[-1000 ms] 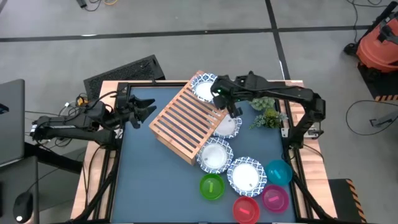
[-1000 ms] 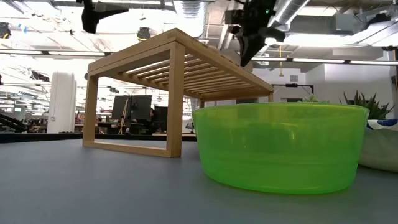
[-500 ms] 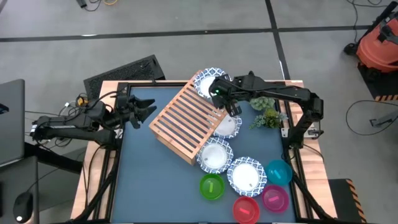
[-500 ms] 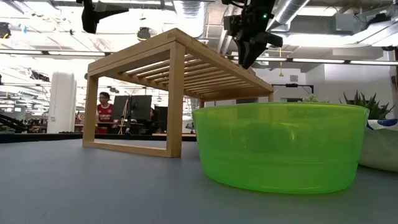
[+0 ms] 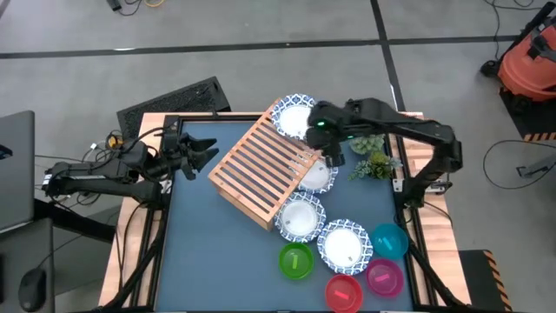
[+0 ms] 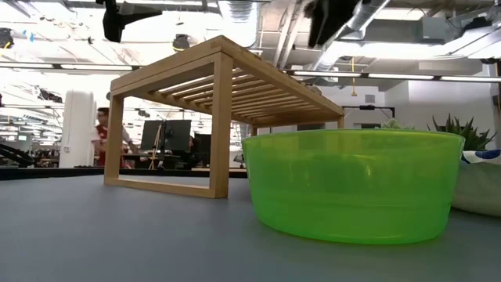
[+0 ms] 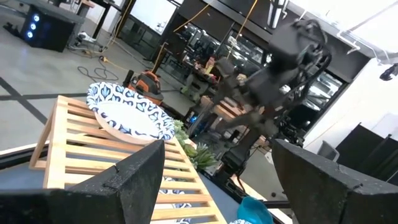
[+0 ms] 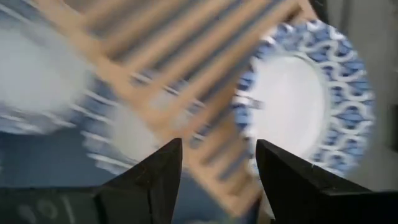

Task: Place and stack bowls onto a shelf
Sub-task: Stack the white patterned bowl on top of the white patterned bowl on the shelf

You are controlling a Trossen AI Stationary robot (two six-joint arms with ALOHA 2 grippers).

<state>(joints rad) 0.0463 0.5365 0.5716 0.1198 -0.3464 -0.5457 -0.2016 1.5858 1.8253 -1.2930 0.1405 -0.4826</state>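
Crowding the shelf (image 5: 265, 171): blue-rimmed bowls (image 5: 301, 217), potted plant (image 5: 373, 161); right gripper (image 5: 333, 156) spread, empty, beside it.

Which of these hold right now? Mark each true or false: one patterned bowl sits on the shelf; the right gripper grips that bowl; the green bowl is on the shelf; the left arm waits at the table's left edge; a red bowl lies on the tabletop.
1. One patterned bowl sits on the shelf. True: it rests at the shelf's far corner.
2. The right gripper grips that bowl. False: its fingers are open and empty, off to the bowl's side.
3. The green bowl is on the shelf. False: it stands on the blue tabletop, near the front.
4. The left gripper waits at the table's left edge. True: open, holding nothing.
5. A red bowl lies on the tabletop. True: beside the magenta bowl.
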